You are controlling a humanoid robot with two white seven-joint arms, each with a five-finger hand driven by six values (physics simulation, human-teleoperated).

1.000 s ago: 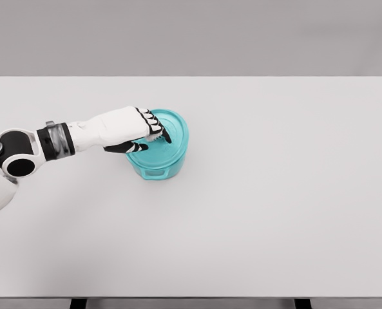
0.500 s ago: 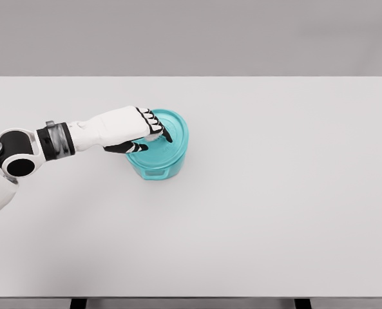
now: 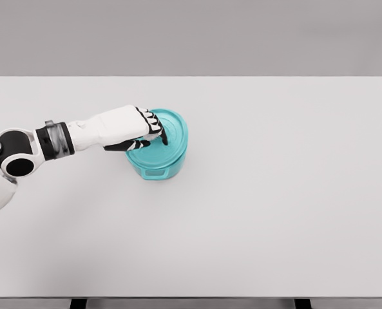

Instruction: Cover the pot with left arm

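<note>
A teal pot [image 3: 158, 168] stands on the white table [image 3: 274, 193], left of the middle. Its teal lid [image 3: 175, 131] lies across the pot's top and looks slightly tilted. My left hand [image 3: 153, 138] reaches in from the left and lies over the lid's left half. Its fingers are curled down around the lid's middle, hiding the knob, with the thumb at the near edge. The right arm does not show.
The table's far edge runs along the top of the view, and its near edge along the bottom. A plain grey wall stands behind it. No other objects are on the table.
The left hand and the lid have shifted very slightly up and to the left. The fingers and thumb have curled tighter and the pot has stayed in place.
</note>
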